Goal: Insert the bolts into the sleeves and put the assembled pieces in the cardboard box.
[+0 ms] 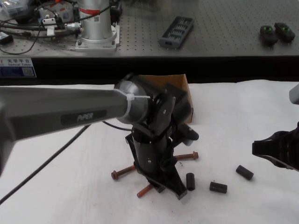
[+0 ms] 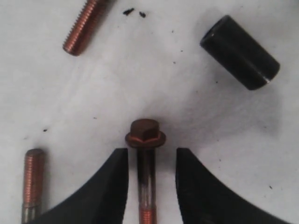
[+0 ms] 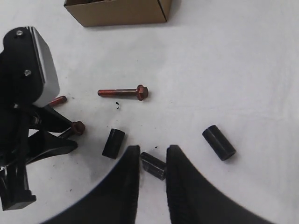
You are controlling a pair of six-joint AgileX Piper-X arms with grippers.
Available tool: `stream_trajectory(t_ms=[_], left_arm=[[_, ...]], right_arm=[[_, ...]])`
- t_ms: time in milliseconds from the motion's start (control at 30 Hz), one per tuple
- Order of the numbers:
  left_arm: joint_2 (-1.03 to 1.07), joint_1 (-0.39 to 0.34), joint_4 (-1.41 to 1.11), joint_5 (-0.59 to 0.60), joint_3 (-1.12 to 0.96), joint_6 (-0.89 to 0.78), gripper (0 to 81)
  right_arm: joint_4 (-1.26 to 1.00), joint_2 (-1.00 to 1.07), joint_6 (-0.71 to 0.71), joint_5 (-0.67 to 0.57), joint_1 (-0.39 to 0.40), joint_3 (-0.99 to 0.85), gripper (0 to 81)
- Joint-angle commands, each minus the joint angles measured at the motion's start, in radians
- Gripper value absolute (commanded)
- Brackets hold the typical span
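Nearest the left wrist camera, the left gripper [image 2: 152,153] is seen with its two black fingers [image 2: 107,191] held moderately apart and nothing gripped. A copper-coloured hex-head bolt [image 2: 145,135] lies on the white cloth [image 2: 140,79] in the gap. Its shank runs between the fingers and its flanged head sits just beyond the tips. A strip of cloth is visible on each side of the shank, so no contact is shown. A second bolt [image 2: 33,179] lies just outside one finger, roughly parallel to the first. The threaded end of a third bolt [image 2: 84,28] and a black sleeve [image 2: 239,52] lie farther out, apart from the gripper.

The right gripper [image 3: 153,150] is held narrowly open and empty. A middle sleeve [image 3: 153,165] is seen lying on the cloth well below its fingers, not touched. An outer sleeve [image 3: 219,143] lies near, off to one side. The cardboard box [image 3: 117,10] stands beyond the bolts, well apart from both grippers, with its inside hidden.
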Motion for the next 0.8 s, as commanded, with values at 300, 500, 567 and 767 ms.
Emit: stream_trajectory(t_ms=[300, 500, 567, 767], left_arm=[[0.024, -0.005, -0.015, -0.003, -0.016, 0.007, 23.1], [0.024, -0.005, -0.024, -0.006, -0.023, 0.007, 9.2], [0.024, -0.005, -0.024, -0.006, -0.023, 0.007, 6.7], [0.024, -0.003, -0.027, -0.014, -0.026, -0.027, 6.2]], right_arm=[[-0.010, -0.006, 0.002, -0.015, -0.004, -0.008, 16.7], [-0.010, -0.006, 0.002, -0.015, -0.004, -0.008, 16.7], [-0.010, -0.006, 0.002, -0.015, -0.004, -0.008, 16.7], [-0.008, -0.006, 0.002, -0.015, -0.004, -0.008, 16.7]])
